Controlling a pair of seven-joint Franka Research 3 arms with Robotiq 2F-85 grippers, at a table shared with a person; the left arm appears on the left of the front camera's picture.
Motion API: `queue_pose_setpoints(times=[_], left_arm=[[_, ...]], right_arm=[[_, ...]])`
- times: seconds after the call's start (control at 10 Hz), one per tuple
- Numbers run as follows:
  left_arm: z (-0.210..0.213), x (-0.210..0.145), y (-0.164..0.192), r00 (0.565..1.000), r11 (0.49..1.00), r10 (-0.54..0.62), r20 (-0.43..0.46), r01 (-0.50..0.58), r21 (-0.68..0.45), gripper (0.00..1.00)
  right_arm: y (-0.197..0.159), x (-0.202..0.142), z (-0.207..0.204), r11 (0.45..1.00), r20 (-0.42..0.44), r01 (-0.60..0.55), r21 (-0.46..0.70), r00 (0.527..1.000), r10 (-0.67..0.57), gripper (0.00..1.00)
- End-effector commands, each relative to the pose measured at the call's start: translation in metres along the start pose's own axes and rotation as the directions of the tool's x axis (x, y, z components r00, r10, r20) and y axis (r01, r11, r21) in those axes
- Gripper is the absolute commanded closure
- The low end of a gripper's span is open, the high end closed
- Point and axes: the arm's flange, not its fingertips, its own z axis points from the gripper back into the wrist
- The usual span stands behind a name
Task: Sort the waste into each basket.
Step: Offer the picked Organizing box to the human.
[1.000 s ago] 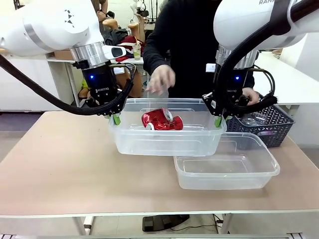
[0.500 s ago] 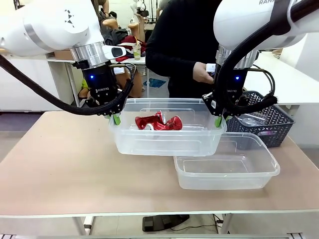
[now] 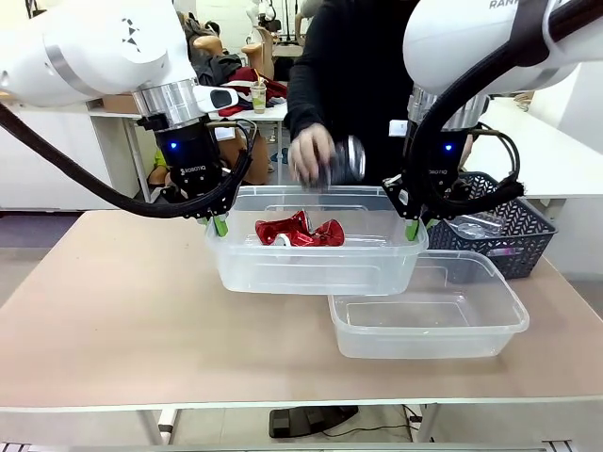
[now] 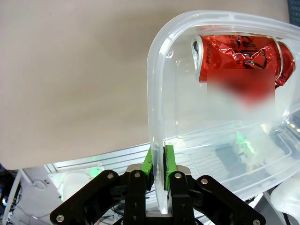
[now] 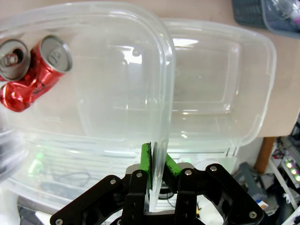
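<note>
Hand [image 3: 309, 155] returns with silver can [image 3: 349, 158] above tub [image 3: 311, 273] — both jaws pinch its rim.

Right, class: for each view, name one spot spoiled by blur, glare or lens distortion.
Front view: motion smears the person's hand and the silver can it holds. Left wrist view: the wide lens seems to bow the upper tub's rim. Right wrist view: glare whitens part of the lower tub.
</note>
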Motion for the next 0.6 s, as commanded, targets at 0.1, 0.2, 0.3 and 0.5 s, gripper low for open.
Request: queue_pose_setpoints(times=[0.1, 0.2, 0.3, 0.5], left_arm=[[0.0026, -0.0002, -0.0022, 1.000, 1.000, -0.002, 0.009, 0.002, -0.011, 0.89], [0.0026, -0.0002, -0.0022, 1.000, 1.000, -0.002, 0.009, 0.002, -0.011, 0.89], [0.0026, -0.0002, -0.0022, 1.000, 1.000, -0.002, 0.009, 0.002, -0.011, 0.89], [0.0026, -0.0002, -0.0022, 1.000, 1.000, -0.002, 0.009, 0.002, -0.011, 0.89]], right_arm=[[-0.0026, -0.0026, -0.0009, 0.999, -0.006, -0.024, 0.030, 1.000, 0.024, 0.92], [-0.0026, -0.0026, -0.0009, 0.999, -0.006, -0.024, 0.030, 1.000, 0.024, 0.92], [-0.0026, -0.0026, -0.0009, 0.999, -0.006, -0.024, 0.030, 1.000, 0.024, 0.92], [-0.0026, -0.0026, -0.0009, 0.999, -0.006, -0.024, 0.030, 1.000, 0.024, 0.92]])
